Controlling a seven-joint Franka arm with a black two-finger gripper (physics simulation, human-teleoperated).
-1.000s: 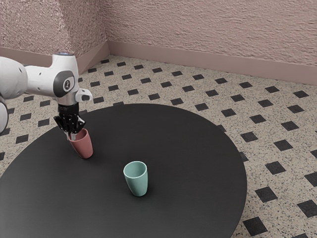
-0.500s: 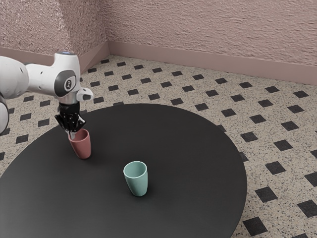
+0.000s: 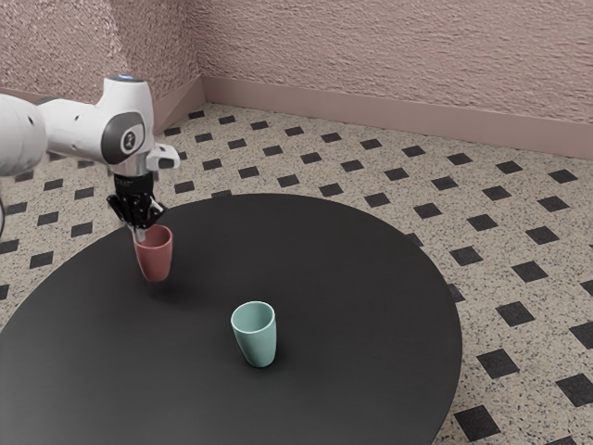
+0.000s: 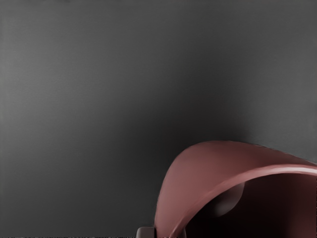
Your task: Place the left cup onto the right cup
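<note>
A dusty-red cup [image 3: 155, 253] hangs upright just above the black round table [image 3: 352, 306], near the exterior view's left side. My gripper [image 3: 141, 229] is shut on its rim from above, one finger inside the cup and one outside. A teal cup [image 3: 254, 334] stands upright on the table, nearer the front and to the right of the red one, well apart from it. In the wrist view the red cup's [image 4: 233, 193] rim and dark inside sit close under my hand, over the bare tabletop [image 4: 99, 99].
The table's far left edge lies just behind the gripper. Beyond it are a checkered floor [image 3: 445, 185] and pink walls [image 3: 389, 46]. Bare tabletop stretches between and to the right of the two cups.
The gripper has risen and taken the red cup up with it. The cup was tilted on the table a second ago and now hangs upright a little above it. The teal cup has stayed put.
</note>
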